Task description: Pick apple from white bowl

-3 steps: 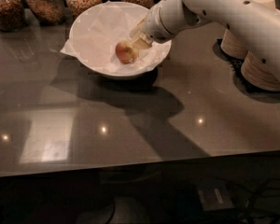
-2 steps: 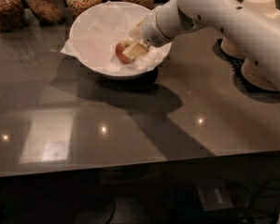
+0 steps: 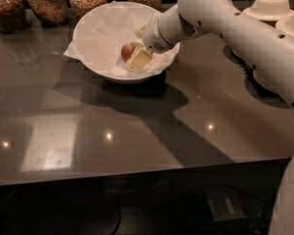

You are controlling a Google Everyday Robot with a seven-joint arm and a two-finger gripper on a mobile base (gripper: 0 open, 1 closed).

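The gripper (image 3: 135, 49) has slid left to the apple (image 3: 128, 51) in the white bowl (image 3: 95, 33). Its fingers (image 3: 138, 59) sit apart, one on each side of it.

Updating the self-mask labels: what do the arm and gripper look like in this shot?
The arm is a smooth, glossy white tubular shell with rounded joints and small dark round holes dotted along it. No external cables or markings show. The gripper, down in the white bowl at the apple, is blocky and pale tan, duller than the arm.
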